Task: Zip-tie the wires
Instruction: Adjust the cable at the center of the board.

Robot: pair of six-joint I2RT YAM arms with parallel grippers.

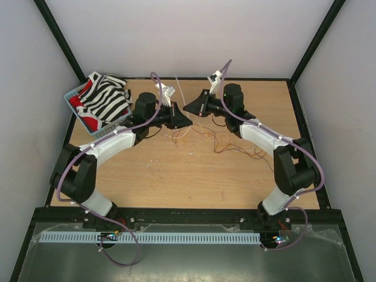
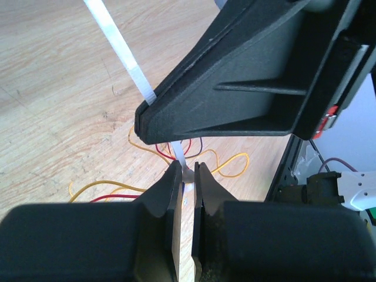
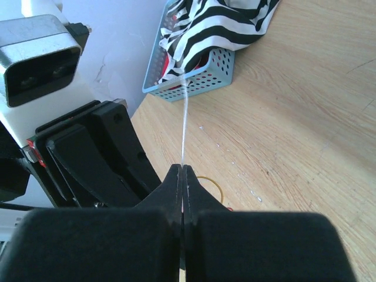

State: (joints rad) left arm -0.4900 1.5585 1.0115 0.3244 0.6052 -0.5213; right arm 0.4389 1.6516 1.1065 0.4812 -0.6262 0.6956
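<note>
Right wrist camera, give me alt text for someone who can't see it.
The right gripper is shut on the zip tie, whose thin whitish strip extends from its fingertips toward a blue basket holding striped cloth, over a wooden table.

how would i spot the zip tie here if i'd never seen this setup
On the wooden table, find where the left gripper and right gripper meet tip to tip near the back. The zip tie sticks out from between them toward the back wall. It is a straight, flat, whitish strip, unlike the thin curly red and orange wires nearby.
</note>
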